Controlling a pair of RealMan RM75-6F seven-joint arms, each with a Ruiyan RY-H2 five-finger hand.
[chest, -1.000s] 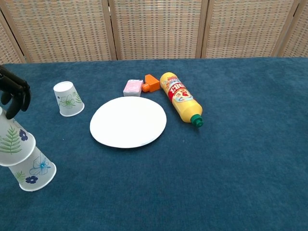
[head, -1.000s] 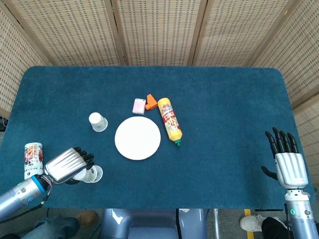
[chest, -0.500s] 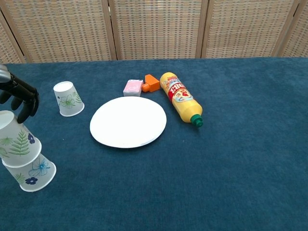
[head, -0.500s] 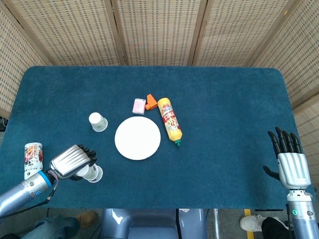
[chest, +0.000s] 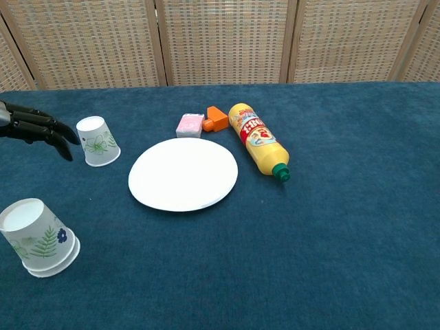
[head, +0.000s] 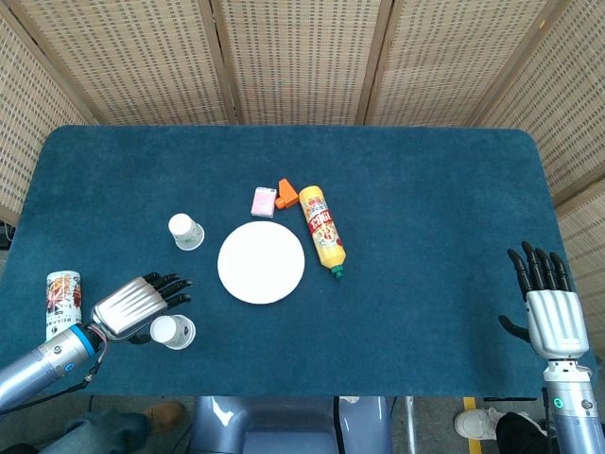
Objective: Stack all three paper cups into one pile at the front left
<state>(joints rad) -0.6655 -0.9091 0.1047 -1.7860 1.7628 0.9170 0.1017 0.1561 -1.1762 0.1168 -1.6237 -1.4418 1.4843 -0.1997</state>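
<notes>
Cups: a nested upside-down pile (chest: pixel 40 237) stands at the front left, apparently two deep, the left hand (head: pixel 134 305) empty with fingers spread just beside it, the third cup (chest: pixel 97 141) standing apart, unstacked; right hand (head: pixel 548 305) idle, spread.

A staged robot test area: a table (head: pixel 425 189) covered in blue felt, fenced by woven rattan screens (head: pixel 293 57), with assorted props laid out.
</notes>
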